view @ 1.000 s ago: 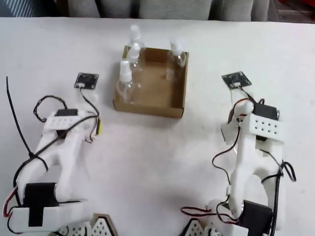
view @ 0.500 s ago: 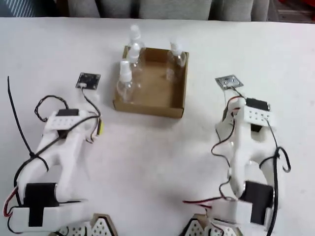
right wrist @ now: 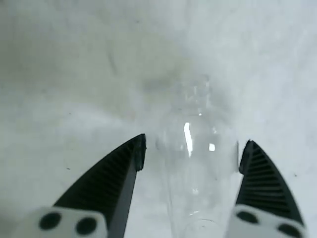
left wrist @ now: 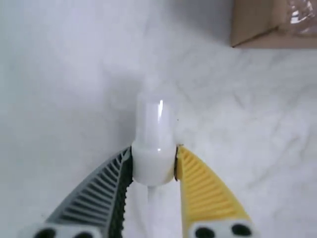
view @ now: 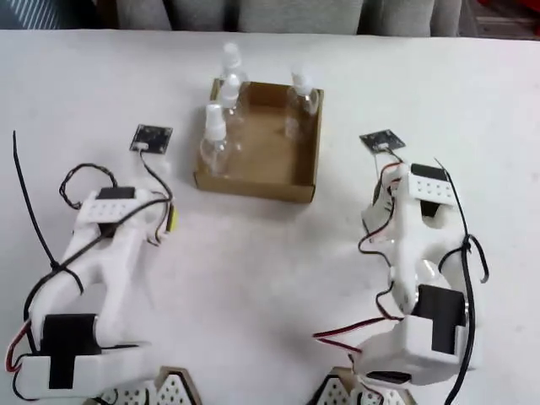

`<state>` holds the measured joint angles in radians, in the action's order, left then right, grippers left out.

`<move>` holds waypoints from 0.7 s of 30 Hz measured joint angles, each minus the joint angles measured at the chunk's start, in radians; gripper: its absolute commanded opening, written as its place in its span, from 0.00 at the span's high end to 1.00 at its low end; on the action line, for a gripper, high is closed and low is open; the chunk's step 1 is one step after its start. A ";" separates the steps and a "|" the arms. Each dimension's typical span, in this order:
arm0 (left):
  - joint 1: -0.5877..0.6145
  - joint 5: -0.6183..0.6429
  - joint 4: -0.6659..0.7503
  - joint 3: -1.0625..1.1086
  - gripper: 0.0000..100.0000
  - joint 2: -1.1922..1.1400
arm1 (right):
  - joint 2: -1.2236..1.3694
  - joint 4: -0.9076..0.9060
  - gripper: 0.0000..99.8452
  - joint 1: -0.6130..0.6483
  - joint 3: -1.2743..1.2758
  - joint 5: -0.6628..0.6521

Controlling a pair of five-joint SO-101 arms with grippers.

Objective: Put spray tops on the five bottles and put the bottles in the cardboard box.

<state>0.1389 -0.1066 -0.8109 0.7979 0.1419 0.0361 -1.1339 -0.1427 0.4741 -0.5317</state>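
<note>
The cardboard box [view: 253, 187] stands at the middle back of the white table. In it are clear bottles with spray tops on: one [view: 216, 143] at its left wall, one [view: 229, 91] at the back left corner and one [view: 299, 103] at the right wall. Another capped bottle [view: 229, 57] stands just behind the box. My left gripper [left wrist: 153, 154] is shut on a white spray top [left wrist: 154, 134], low over the table in front of the box's left corner [left wrist: 257, 34]. My right gripper [right wrist: 193, 145] is open, its black fingers on either side of a clear bottle [right wrist: 198, 153] with no top.
The left arm [view: 105, 245] and the right arm [view: 418, 253] stand on either side of the bare middle strip of table, with loose cables looping beside them. Their bases fill the near edge. Grey chair backs [view: 278, 13] line the far edge.
The right arm has turned and moved forward away from its base, and its wrist has shifted left. The left arm and the box with its bottles have stayed put.
</note>
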 measured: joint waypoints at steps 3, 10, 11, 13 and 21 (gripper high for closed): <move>0.000 0.000 0.000 0.000 0.98 0.000 | 0.006 0.000 0.73 0.000 -0.005 0.000; 0.000 0.000 0.000 0.000 0.98 0.000 | 0.011 0.000 0.73 0.002 -0.037 -0.018; 0.000 0.000 0.000 0.000 0.98 0.000 | 0.011 0.000 0.73 0.002 -0.037 -0.044; 0.000 0.000 0.000 0.000 0.98 0.000 | 0.011 -0.011 0.73 0.002 -0.037 -0.095; 0.000 0.000 0.000 0.000 0.98 0.000 | 0.011 -0.044 0.73 0.002 -0.037 -0.201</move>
<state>0.1389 -0.1066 -0.8109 0.7979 0.1419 0.0468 -1.1784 -0.1412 0.4373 -0.7327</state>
